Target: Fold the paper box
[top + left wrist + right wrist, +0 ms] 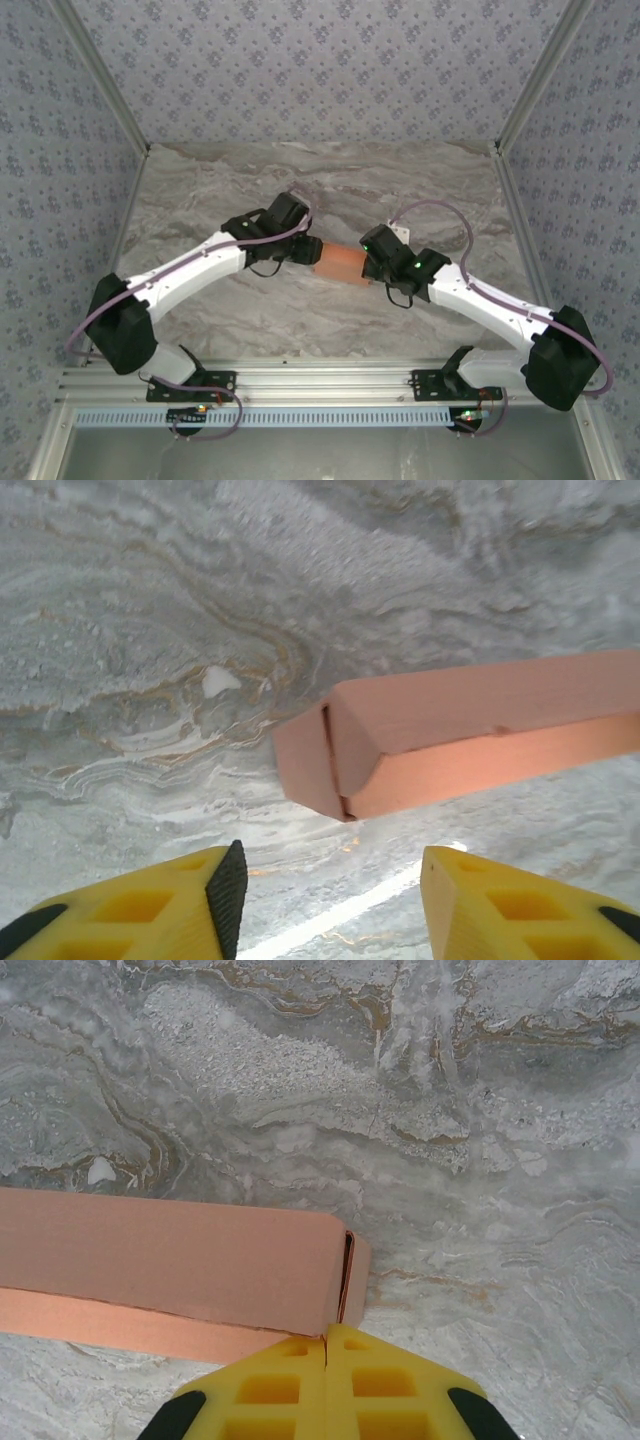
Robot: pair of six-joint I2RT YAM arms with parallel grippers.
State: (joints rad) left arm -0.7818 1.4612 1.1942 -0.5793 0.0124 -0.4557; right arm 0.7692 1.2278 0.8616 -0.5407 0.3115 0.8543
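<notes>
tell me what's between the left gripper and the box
Nothing but bare marble table. In the left wrist view the open left gripper sits short of the box, with only tabletop in the gap.

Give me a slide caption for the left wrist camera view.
Left gripper open just short of the folded paper box, its end flap sticking out at the left end, marble table beyond.
</notes>
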